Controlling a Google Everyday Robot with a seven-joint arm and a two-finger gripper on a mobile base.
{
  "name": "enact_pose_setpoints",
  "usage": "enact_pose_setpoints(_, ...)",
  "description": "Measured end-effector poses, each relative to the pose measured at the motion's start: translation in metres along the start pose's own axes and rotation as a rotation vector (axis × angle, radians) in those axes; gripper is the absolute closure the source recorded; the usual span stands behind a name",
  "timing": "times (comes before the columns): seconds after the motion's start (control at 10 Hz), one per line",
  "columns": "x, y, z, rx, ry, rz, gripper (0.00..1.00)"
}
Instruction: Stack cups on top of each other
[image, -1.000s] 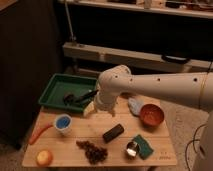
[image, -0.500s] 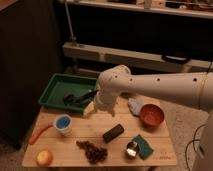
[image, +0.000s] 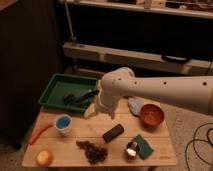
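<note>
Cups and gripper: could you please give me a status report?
Gripper over table beside green tray, touching neither cup. Light-blue cup beside carrot, white cup beside orange bowl: unstacked. Arm hangs between them.

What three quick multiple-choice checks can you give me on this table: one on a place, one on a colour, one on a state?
1. Where is the blue cup? A. on the table, in front of the green tray; B. inside the green tray; C. on the floor.
2. What colour is the tray? A. red; B. green; C. white.
3. How does the blue cup stand? A. stacked in another cup; B. upright, alone; C. tipped over.

Answers:
1 A: it sits on the wood at the table's left, nearer the camera than the tray.
2 B: its rim and floor are green.
3 B: its open top faces up and nothing touches it. The gripper is over the table by the tray's right side, apart from the cup.
</note>
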Motion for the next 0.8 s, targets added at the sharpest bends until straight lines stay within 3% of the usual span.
enact_pose_setpoints(0.1,0.018,-0.01,-0.015,-0.021,-0.012,-0.006,0.5)
enact_pose_setpoints(0.2,0.03,-0.019,-0.026,-0.033,-0.019,-0.009,0.51)
enact_pose_setpoints(0.3,0.047,-0.033,-0.042,-0.051,-0.03,-0.012,0.48)
enact_pose_setpoints(0.6,0.087,-0.059,-0.073,-0.086,-0.034,-0.018,0.23)
enact_pose_setpoints(0.8,0.101,-0.074,-0.083,-0.094,-0.033,-0.001,0.2)
